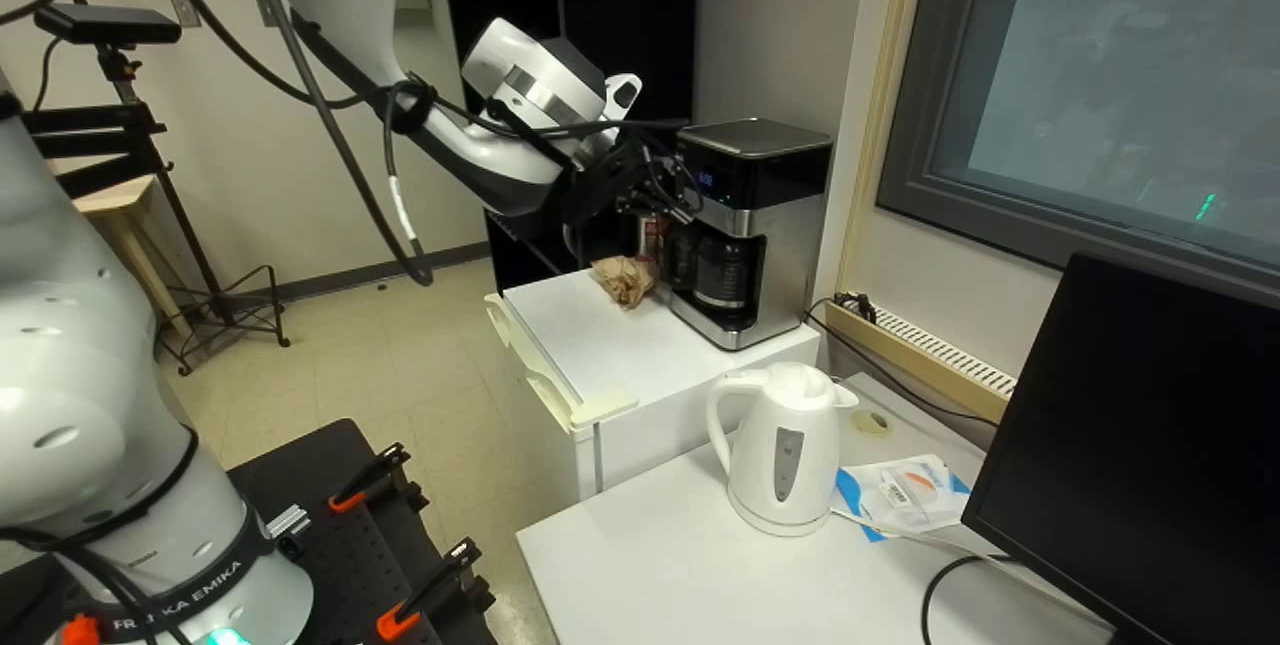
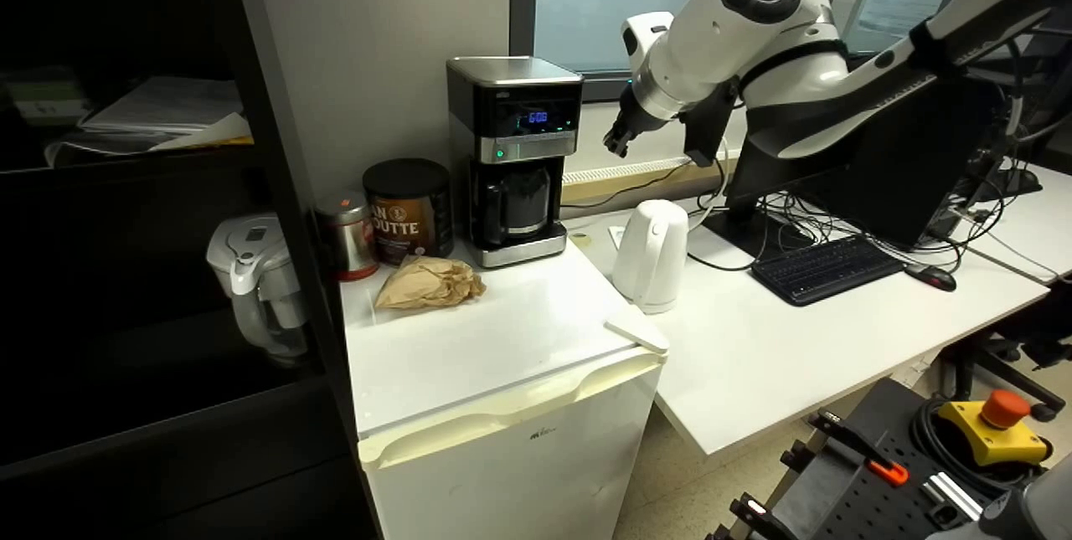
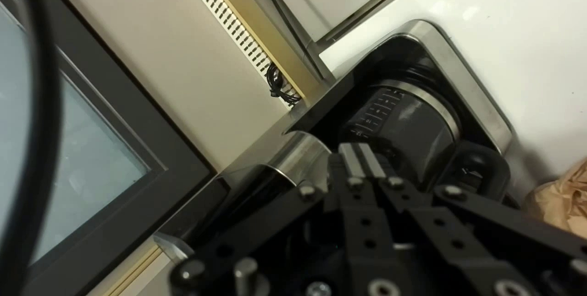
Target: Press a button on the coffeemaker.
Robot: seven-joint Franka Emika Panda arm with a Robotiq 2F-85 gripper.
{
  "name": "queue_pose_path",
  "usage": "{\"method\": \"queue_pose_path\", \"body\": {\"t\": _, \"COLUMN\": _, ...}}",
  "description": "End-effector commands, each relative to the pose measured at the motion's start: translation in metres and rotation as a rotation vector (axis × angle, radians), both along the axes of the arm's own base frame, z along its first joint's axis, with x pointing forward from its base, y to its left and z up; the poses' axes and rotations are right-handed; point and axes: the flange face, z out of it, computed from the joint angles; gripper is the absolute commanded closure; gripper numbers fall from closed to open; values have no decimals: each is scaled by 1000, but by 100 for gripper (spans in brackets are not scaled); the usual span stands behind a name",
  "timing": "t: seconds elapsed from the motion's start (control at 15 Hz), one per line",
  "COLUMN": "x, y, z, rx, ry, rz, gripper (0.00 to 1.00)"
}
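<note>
Grey wall (image 2: 377, 38) and a dark-framed window (image 1: 1120, 75) back your workspace, with a black shelf (image 2: 159, 428) alongside. Your coffeemaker (image 2: 519, 153) stands upright on the white fridge (image 2: 502, 347), close to the wall and on the side nearest the table (image 2: 779, 356). You can see its blue display (image 2: 537, 117) lit, a green light (image 2: 500, 153) on the silver strip (image 2: 548, 145) below, and the carafe (image 2: 528, 203) sitting beneath that.

In an exterior view your tool (image 2: 617, 145) hangs tilted downward, apart from the coffeemaker, with wall showing between the two. You have it closed: in the wrist view its two fingertips (image 3: 351, 160) lie side by side with only a thin dark seam between them, and they hold nothing. Seen from there, the tool hides part of the strip and of the carafe.

On the fridge beside the coffeemaker you have a crumpled paper bag (image 2: 430, 283), with a black can (image 2: 410, 218) and a silver-and-red canister (image 2: 352, 239) behind it. Your white kettle (image 1: 760, 455) stands upright on the table near the fridge, a packet (image 1: 905, 495) just beside it. Further along the table you can find the monitor (image 1: 1150, 425), keyboard (image 2: 825, 268) and mouse (image 2: 931, 276). On the shelf stands a pitcher (image 2: 266, 268). At the foot of your white arm (image 1: 350, 5), you have black-and-orange clamps (image 1: 435, 580) and a yellow-and-red box (image 2: 984, 435) on a dark plate (image 1: 350, 565).
</note>
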Motion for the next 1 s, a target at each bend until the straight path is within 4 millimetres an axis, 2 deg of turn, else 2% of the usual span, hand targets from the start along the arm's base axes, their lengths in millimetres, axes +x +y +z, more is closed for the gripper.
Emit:
{"method": "queue_pose_path", "body": {"t": 0.0, "x": 26, "y": 2, "z": -10, "rx": 18, "ry": -38, "rz": -1, "gripper": 99}}
{"method": "queue_pose_path", "body": {"t": 0.93, "x": 73, "y": 9, "z": -31, "rx": 33, "ry": -142, "rz": 26, "gripper": 100}}
